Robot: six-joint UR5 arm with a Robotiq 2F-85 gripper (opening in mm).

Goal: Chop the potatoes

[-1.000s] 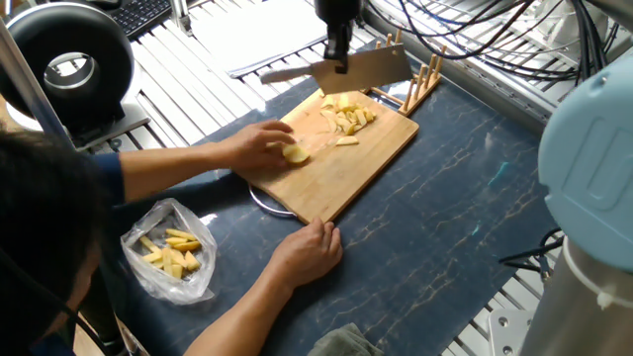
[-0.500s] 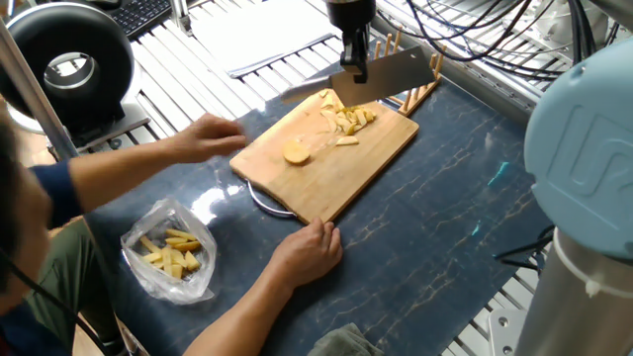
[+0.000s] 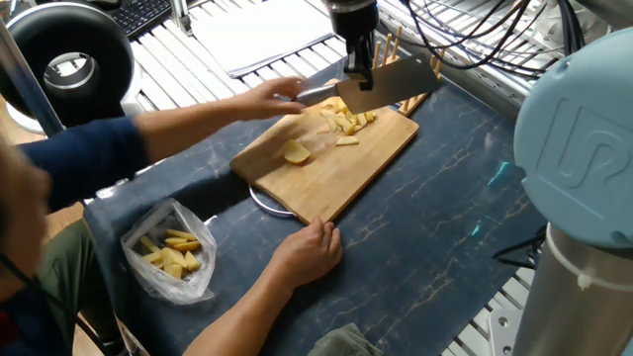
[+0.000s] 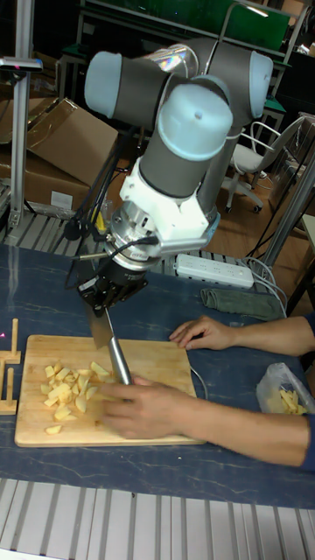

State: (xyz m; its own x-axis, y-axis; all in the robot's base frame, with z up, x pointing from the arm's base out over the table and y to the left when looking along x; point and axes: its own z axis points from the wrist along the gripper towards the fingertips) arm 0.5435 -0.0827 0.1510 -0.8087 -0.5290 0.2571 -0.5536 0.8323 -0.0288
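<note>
The potatoes point(image 3: 346, 121) lie as a heap of pale yellow chopped pieces at the far end of the wooden cutting board point(image 3: 371, 163), with one larger uncut chunk point(image 3: 296, 153) apart from them nearer the board's middle. Above the heap hangs a cleaver point(image 3: 391, 79), its broad blade raised clear of the wood, the top of the blade clamped in the pincer point(image 4: 107, 296), whose jaws are closed tight on it. A person's hand point(image 3: 277, 95) reaches in right at the knife's handle end, while the other hand point(image 3: 312, 247) steadies the near edge of the board. Under the board a round metal rim point(image 3: 259, 201) peeps out, and behind it stands a wooden peg rack point(image 3: 420, 84). On the dark table point(image 3: 465, 218) nearer the person sits a clear plastic bag point(image 3: 170, 252) holding more yellow pieces.

The work looks to be between strokes: blade up, one chunk waiting. The next cut calls for that chunk to sit under the edge and for the hand by the handle to be well away before the blade comes down.
</note>
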